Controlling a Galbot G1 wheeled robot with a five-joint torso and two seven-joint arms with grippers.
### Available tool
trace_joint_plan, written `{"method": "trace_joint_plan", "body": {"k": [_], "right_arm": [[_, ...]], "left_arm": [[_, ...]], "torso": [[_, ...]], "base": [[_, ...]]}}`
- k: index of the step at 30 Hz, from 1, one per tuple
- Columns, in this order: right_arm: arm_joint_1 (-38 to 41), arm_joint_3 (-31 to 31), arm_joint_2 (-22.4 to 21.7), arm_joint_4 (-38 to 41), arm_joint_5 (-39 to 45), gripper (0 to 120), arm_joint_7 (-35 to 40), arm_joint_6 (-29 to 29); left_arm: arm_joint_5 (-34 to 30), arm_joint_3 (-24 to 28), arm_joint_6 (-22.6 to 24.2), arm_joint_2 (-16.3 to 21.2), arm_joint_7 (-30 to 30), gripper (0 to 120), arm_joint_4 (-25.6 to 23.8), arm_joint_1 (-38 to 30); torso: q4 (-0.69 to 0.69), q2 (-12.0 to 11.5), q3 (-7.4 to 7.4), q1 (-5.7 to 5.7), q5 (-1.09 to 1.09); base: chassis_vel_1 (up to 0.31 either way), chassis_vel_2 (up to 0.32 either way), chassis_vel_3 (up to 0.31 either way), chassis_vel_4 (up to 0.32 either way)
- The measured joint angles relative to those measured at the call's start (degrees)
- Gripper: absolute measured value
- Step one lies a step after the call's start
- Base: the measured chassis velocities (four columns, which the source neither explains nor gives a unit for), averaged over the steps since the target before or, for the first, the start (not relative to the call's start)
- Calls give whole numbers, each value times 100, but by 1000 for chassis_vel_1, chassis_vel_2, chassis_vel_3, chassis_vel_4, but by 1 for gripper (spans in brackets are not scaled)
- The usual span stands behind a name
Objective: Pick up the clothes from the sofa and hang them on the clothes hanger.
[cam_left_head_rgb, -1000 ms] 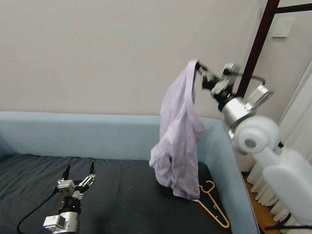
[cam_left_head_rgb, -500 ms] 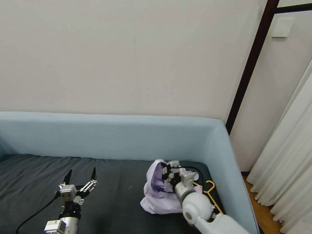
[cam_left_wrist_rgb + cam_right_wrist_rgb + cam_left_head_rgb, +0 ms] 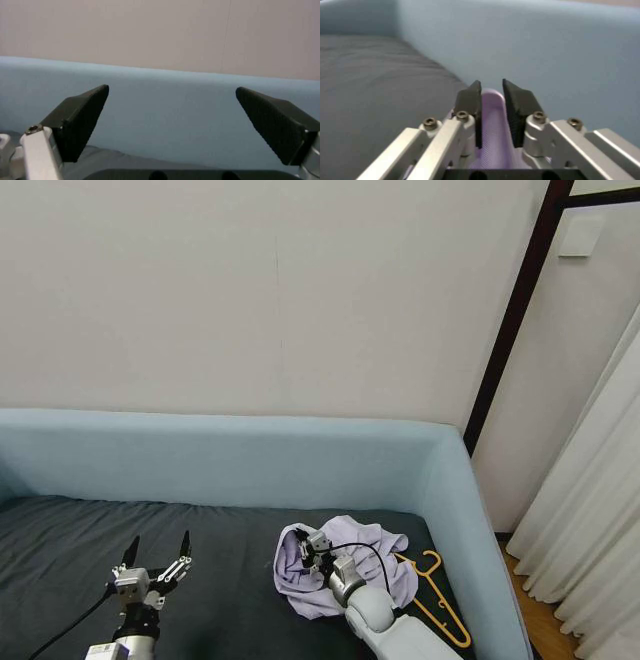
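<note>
Right now my right gripper (image 3: 491,90) sits low on the crumpled lilac garment (image 3: 380,542), its fingers opening to a slit with a thin fold of cloth loose between them. On a lift the fabric could slip free, or it could snag the thin yellow hanger (image 3: 441,611) lying just right of it. The pale blue sofa (image 3: 200,462) holds both on the right end of its dark seat. My left gripper (image 3: 157,546) hovers spread wide and empty, near left.
</note>
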Motion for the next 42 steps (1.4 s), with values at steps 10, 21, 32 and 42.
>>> {"method": "trace_joint_plan", "body": {"k": [10, 21, 32, 42], "right_arm": [[-370, 210, -454, 418, -1306, 56, -807, -76], [-1350, 717, -953, 1171, -2223, 97, -508, -402], [-1287, 327, -764, 1083, -1090, 100, 820, -925], [-1302, -121, -401, 1021, 769, 79, 1826, -1410]], "left_arm": [[62, 15, -11, -57, 2, 100, -84, 58], [112, 25, -52, -136, 1, 100, -215, 165], [172, 21, -71, -229, 1, 100, -316, 254], [180, -52, -91, -241, -2, 100, -404, 353]], "torso": [[-2, 0, 0, 0, 2], [-1, 0, 0, 0, 1], [0, 0, 0, 0, -1], [0, 0, 0, 0, 0]], "base": [[0, 0, 0, 0], [0, 0, 0, 0], [0, 0, 0, 0], [0, 0, 0, 0]]}}
